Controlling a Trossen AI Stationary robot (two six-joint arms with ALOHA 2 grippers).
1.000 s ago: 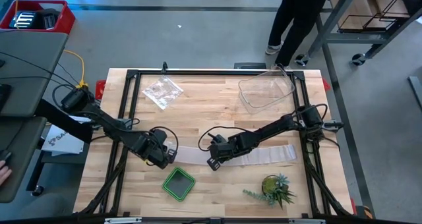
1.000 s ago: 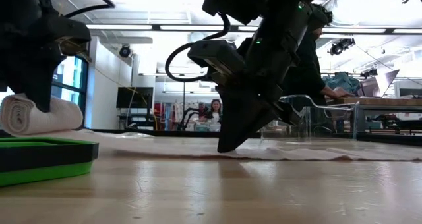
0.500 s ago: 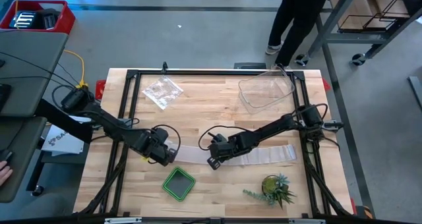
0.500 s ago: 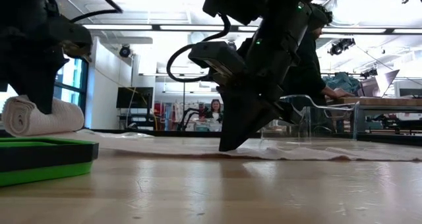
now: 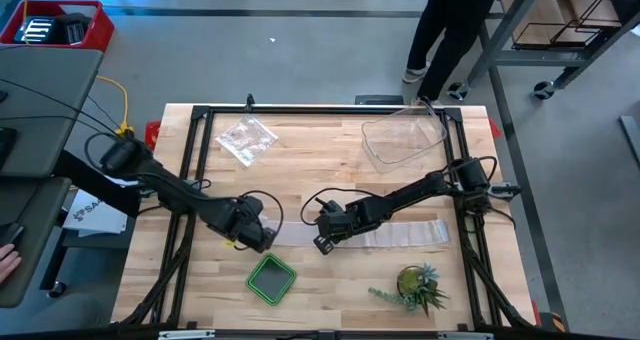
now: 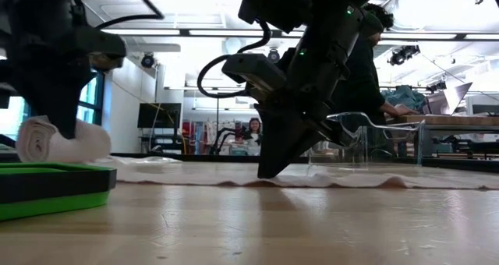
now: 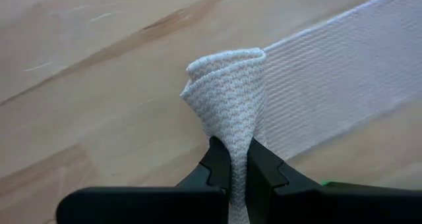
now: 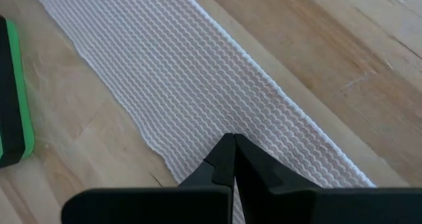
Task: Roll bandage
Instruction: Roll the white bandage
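Note:
The bandage is a white gauze strip (image 5: 400, 234) lying flat across the table, with its left end wound into a small roll (image 7: 227, 85). The roll also shows in the low view (image 6: 62, 140). My left gripper (image 5: 255, 232) is shut on the roll, left of the table's middle. My right gripper (image 5: 325, 237) is shut, with its tips down on the flat strip (image 8: 198, 85) a short way right of the roll. My left gripper pinches the roll's near end (image 7: 232, 135) between its two fingers, several wound layers together. The roll sticks out forward past the fingertips (image 7: 217, 159). The loose strip (image 7: 343, 59) runs off from it flat on the table. My right gripper presses its shut fingertips (image 8: 227, 151) down on the flat strip (image 8: 264, 138), about midway between its long edges. The fingers slant down from above (image 6: 269, 167). The strip lies flat on the table under them.
A green tray (image 5: 271, 278) sits near the front edge, just in front of the roll. A small plant (image 5: 415, 285) stands at the front right. A clear tub (image 5: 402, 138) and a crinkly plastic bag (image 5: 246, 138) lie at the back. A person (image 5: 450, 30) stands beyond the far edge.
My left gripper has gone a little toward the table's right, toward my right gripper, taking the roll along. In the low view the roll has turned about and shows shorter. My right gripper has stayed down on the strip.

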